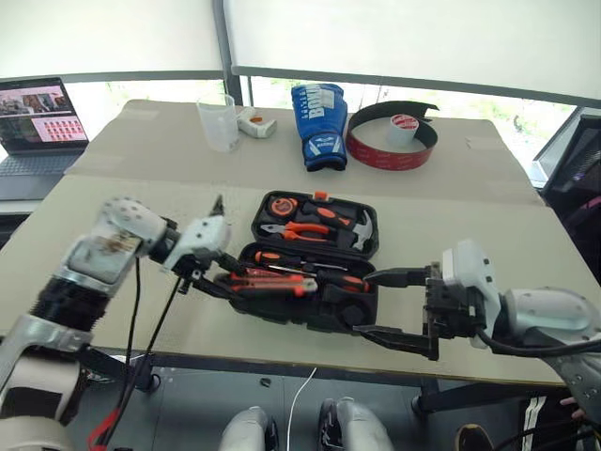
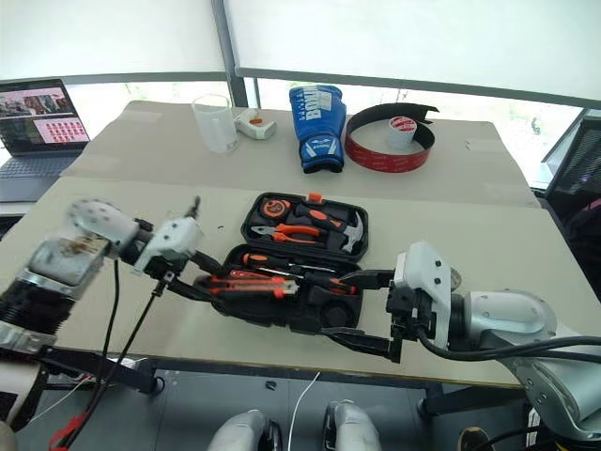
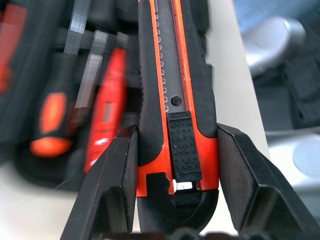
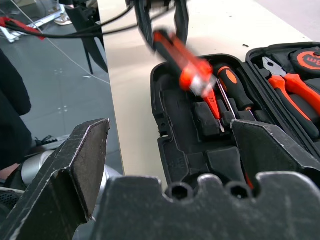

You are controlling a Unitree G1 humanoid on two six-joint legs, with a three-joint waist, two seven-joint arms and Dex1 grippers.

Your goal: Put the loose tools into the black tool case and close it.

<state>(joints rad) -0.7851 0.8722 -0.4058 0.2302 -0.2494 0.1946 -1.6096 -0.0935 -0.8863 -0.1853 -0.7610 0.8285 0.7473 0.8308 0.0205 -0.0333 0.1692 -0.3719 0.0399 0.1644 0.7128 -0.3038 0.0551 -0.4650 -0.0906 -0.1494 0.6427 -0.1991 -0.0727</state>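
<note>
My left gripper (image 3: 175, 200) clamps the utility knife (image 1: 266, 280), long axis pointing 3 o'clock over the tool case (image 1: 310, 305); right gripper (image 1: 399, 305) gapes wide.

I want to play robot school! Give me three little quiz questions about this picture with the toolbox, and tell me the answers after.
1. True or false: the black tool case is closed.
2. Which gripper holds the utility knife? A) the left gripper B) the right gripper
3. Fill in: at the table's far side, between the clear plastic cup and the red-and-black band, lies a blue boxing ____.

Key:
1. False. The case lies open, with pliers and a hammer in its far half.
2. A. Its fingers clamp the knife's end over the case.
3. glove
</note>
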